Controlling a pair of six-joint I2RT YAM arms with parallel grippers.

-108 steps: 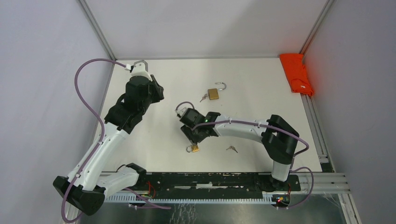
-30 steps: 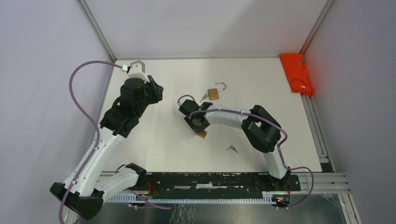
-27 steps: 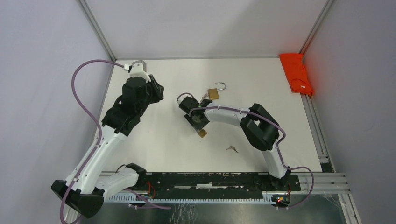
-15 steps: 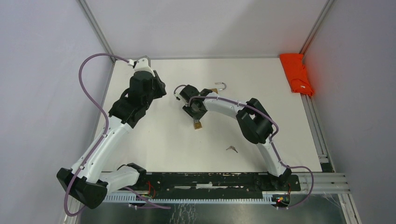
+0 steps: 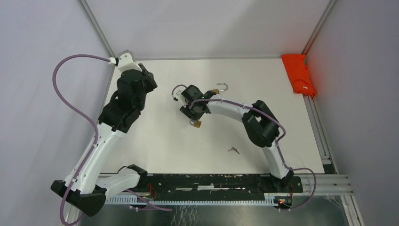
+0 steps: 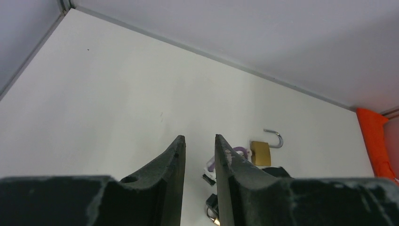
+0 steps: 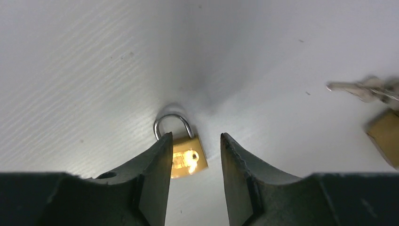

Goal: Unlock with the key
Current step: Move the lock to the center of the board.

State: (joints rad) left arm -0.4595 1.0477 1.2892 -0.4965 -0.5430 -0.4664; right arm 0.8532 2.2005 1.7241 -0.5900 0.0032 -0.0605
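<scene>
A small brass padlock (image 7: 187, 154) with its shackle shut lies flat on the white table. It sits under my right gripper (image 7: 195, 136), which is open; the lock's left edge is hidden behind one finger. In the top view the lock (image 5: 196, 124) lies just below the right gripper (image 5: 193, 116). A pair of small keys (image 5: 233, 150) lies alone nearer the bases. My left gripper (image 6: 199, 138) is open by a narrow gap and empty, above the far-left table (image 5: 150, 81).
A larger brass padlock (image 6: 260, 151) with its shackle open lies behind the right wrist (image 5: 217, 90), with keys (image 7: 360, 88) beside it. A red cloth (image 5: 299, 73) lies at the far right edge. Walls close off the table's back and sides.
My right gripper has moved away from the bases, and the small padlock has shifted along under it. My left arm has swung back toward the far-left corner.
</scene>
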